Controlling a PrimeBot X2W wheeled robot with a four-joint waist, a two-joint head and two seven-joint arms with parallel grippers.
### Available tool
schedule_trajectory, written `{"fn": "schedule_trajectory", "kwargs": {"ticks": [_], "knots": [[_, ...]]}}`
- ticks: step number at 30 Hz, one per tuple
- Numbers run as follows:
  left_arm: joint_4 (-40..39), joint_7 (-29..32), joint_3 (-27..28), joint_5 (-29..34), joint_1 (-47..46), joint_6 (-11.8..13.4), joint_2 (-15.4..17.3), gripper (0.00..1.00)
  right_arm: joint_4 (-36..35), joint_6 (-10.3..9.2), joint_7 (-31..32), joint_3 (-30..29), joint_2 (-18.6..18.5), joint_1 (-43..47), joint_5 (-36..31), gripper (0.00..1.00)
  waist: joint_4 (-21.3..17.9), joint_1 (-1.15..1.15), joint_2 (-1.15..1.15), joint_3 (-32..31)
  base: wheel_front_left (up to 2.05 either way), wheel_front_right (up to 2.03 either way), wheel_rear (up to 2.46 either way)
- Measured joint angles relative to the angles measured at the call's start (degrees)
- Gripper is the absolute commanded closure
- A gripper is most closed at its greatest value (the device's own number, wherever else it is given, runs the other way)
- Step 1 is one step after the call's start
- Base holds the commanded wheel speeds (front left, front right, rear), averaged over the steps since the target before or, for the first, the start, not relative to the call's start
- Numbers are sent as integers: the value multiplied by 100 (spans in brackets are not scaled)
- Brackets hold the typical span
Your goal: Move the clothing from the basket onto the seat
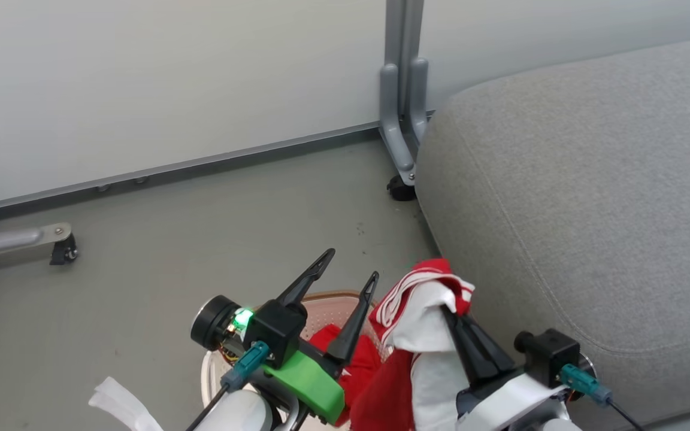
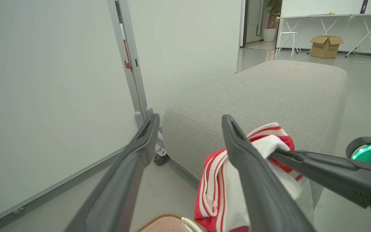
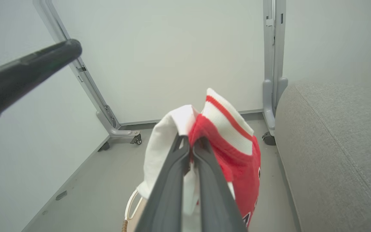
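Here, the right gripper (image 3: 190, 142) has its two long dark fingers pressed together with barely a gap between them, pinching a fold of one bunched red-and-white sports garment (image 3: 233, 158); the cloth peaks just above the fingertips and hangs downward from the pinch, so its long axis runs roughly vertical, striped white band uppermost, red body with a trace of black-and-white lettering lower down; its lower part drops out of sight at the bottom edge of the head view. The left gripper (image 1: 352, 264) sits just to its left, its fingers spread wide apart and holding nothing, tips pointing up and away toward the wall. Below and between the two grippers stands one cream-white perforated plastic basket with a brown woven-look rim (image 1: 336, 294), on the floor just beside the seat's near corner; more red cloth (image 1: 354, 359) lies inside it, and I cannot tell whether that is a second piece or the tail of the lifted one. To the right is one large light-grey fabric-upholstered seat cushion (image 1: 560, 209) with rounded edges and a stitched seam, its long axis running away from the robot; the lifted garment is near its front corner but not on it. Behind stand pale partition panels (image 1: 171, 78) on grey metal feet with two black castors visible.
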Motion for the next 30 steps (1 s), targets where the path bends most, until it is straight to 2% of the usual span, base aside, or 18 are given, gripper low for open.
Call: {"fn": "schedule_trajectory", "kwargs": {"ticks": [17,25,30], "knots": [[-98,-432,170,256,12,156,288,0,-1514,-1,0,-682,-19,240,-424,100,-976,0,0,561,0,0,0],[-171,-268,36,450,-278,38,478,0,-2215,-3,0,-1057,19,204,-772,100,-1448,0,0,1146,0,0,0],[-345,-29,-123,559,-591,-110,515,0,-2579,-3,0,-1388,-126,-613,-881,100,-1647,0,0,1626,0,0,0]]}}
